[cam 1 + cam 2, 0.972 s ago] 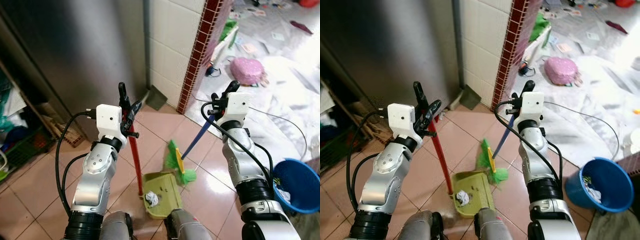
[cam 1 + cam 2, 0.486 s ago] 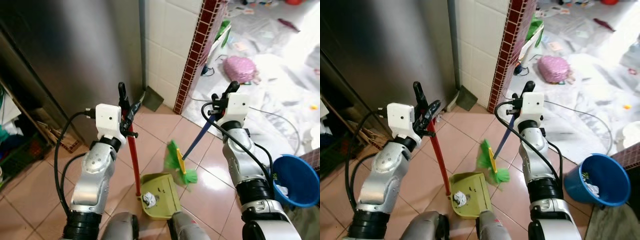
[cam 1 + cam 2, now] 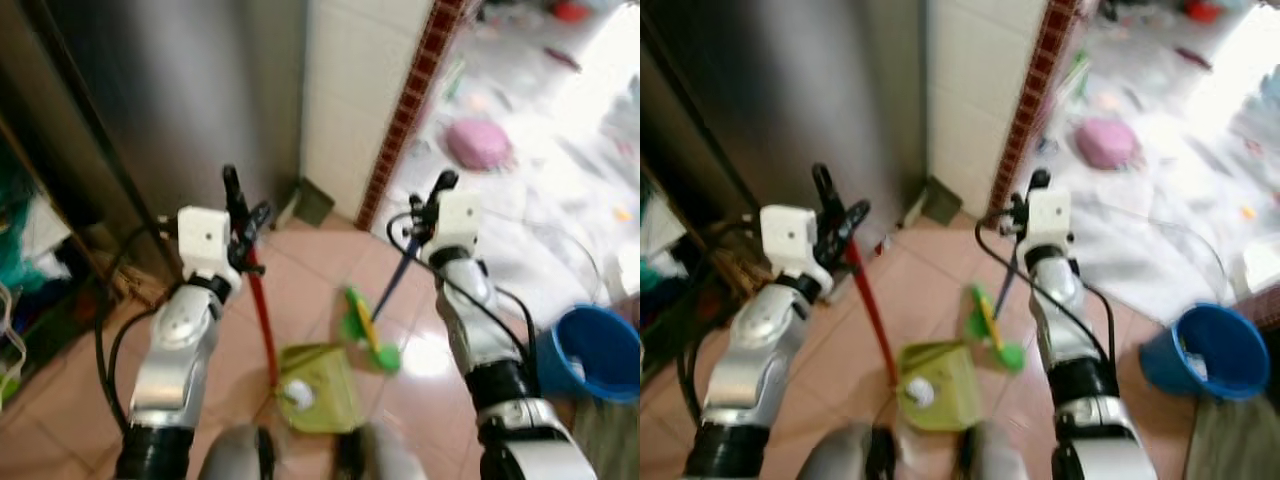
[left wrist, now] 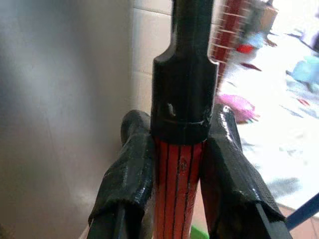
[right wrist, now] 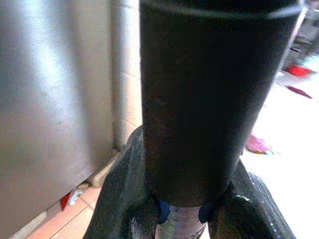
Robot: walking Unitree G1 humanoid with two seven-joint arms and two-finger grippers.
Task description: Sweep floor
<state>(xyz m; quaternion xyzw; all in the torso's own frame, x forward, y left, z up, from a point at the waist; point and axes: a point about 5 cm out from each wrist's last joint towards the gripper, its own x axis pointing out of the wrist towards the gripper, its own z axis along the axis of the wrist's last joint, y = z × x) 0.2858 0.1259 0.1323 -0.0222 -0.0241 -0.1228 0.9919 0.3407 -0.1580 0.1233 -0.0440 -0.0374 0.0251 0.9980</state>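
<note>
At frame centre, our left hand [image 3: 243,215] grips the red dustpan handle [image 3: 262,318]; our right hand [image 3: 424,207] clasps the blue broom handle [image 3: 393,282], green dustpan [image 3: 318,385] below.

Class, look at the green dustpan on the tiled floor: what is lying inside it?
Inside the green dustpan lies one crumpled white scrap of paper, near the base of its red handle. The picture is blurred, so finer dust or crumbs cannot be made out.

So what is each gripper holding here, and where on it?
Left gripper clamps the dustpan's red handle near its top; right gripper clamps the broom's blue handle near its top.
</note>
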